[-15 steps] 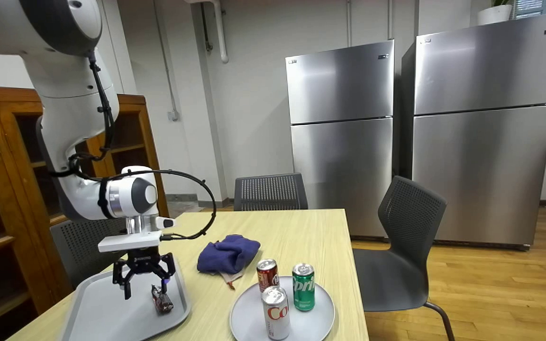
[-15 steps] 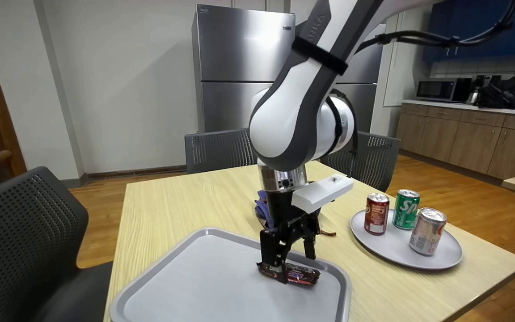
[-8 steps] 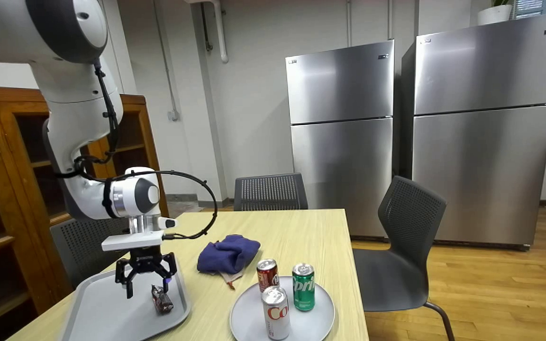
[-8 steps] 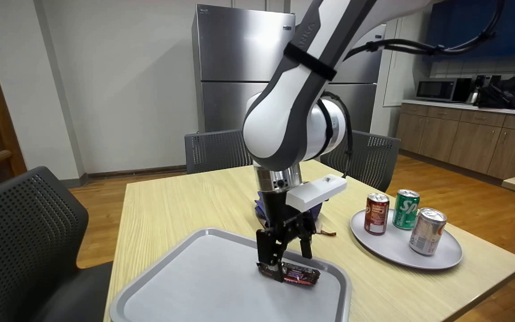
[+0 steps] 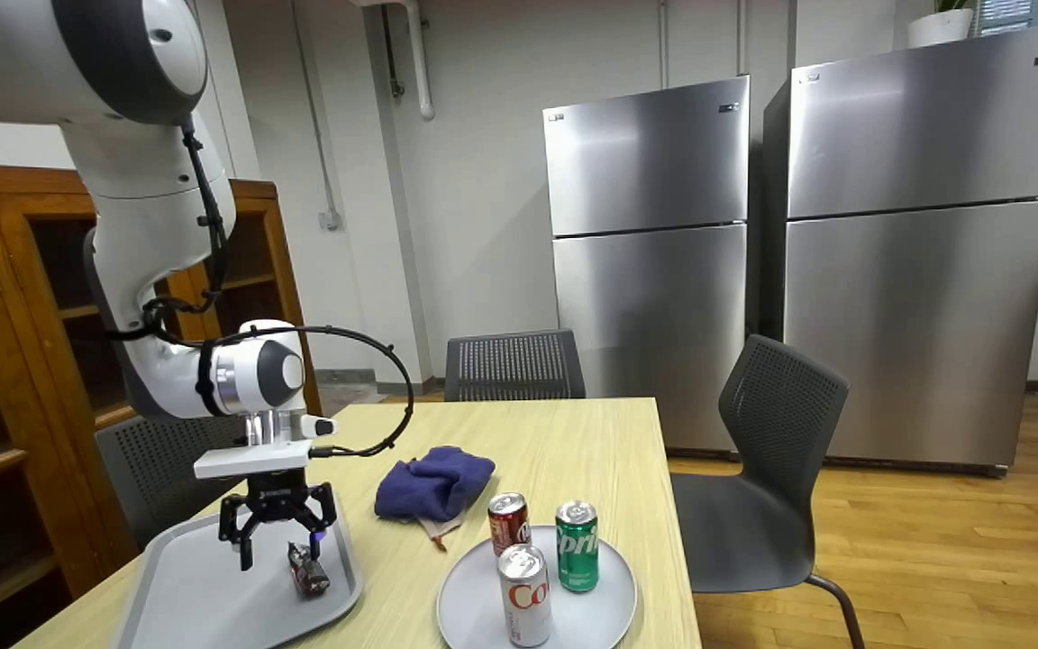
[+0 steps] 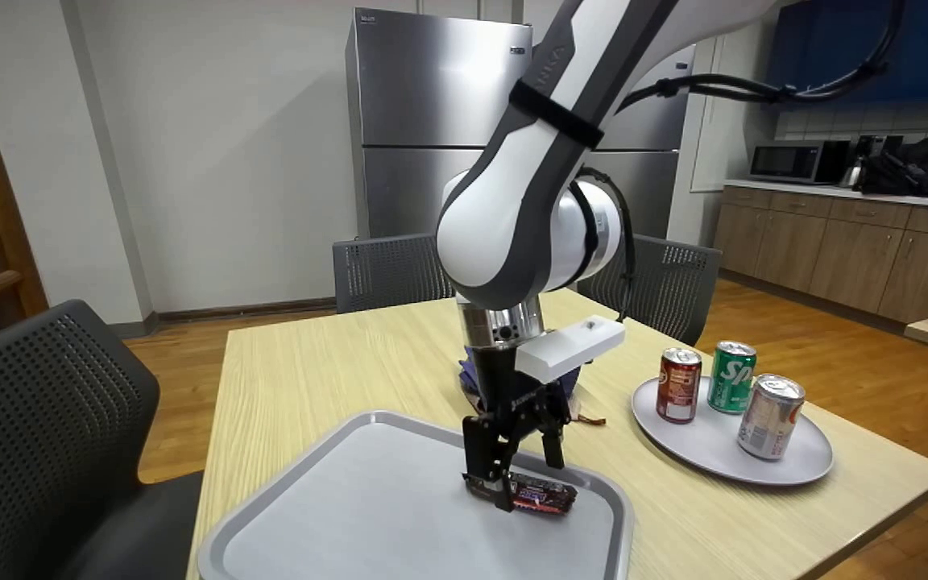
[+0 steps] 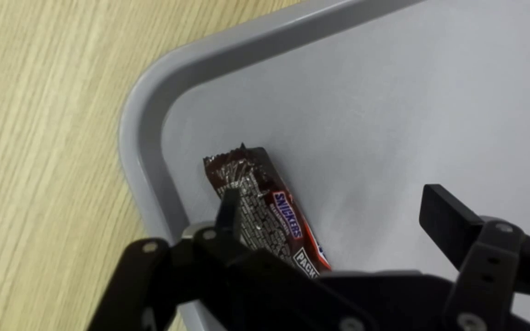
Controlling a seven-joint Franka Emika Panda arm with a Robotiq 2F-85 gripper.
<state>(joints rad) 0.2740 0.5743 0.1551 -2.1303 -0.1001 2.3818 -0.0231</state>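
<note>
Claw (image 7: 331, 197) and Snickers bar (image 7: 284, 215): nearest us in the wrist view, the claw's two fingers (image 7: 229, 216) are standing wide apart, and one of them is overlapping the bar; we are finding it impossible to tell whether it is touching. The bar is lying near a rounded corner of a grey tray (image 7: 361, 115), which is resting on the wooden tabletop (image 7: 53, 115). In an exterior view, we are seeing a round plate (image 5: 598, 606) beside the tray, carrying, upright, a silver can (image 5: 526, 604), a green can (image 5: 578, 550) and a red can (image 5: 507, 521). Farther back, a bundled purple cloth (image 5: 433, 482) is lying. Beyond the tabletop, a grey chair (image 5: 515, 368) is standing, and farthest off two steel refrigerators (image 5: 650, 288) are rising.
</note>
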